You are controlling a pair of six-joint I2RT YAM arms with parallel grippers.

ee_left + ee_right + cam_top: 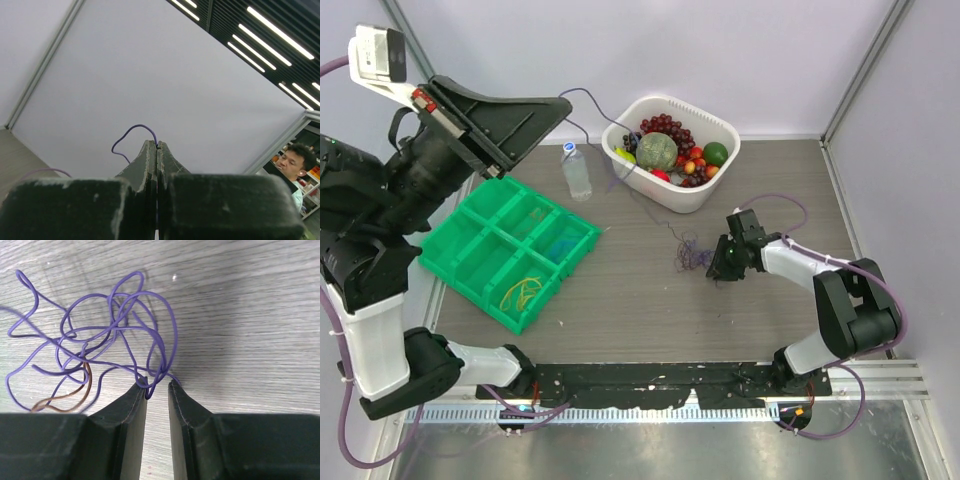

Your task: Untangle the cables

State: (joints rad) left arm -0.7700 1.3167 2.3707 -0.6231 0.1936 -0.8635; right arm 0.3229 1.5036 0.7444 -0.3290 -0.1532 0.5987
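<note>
Left wrist view: the left gripper has its fingers pressed together, pinching a purple cable that arches out of the tips. From above: that gripper hangs high at back left, and the cable trails down past the white fruit basket to the tangle on the wooden table. The right gripper is just beside it. A yellow cable and a blue cable lie in separate compartments of the green tray. Right wrist view: jaws apart, one purple loop between the tips. The tangle is loose purple loops with a brown cable threaded through.
</note>
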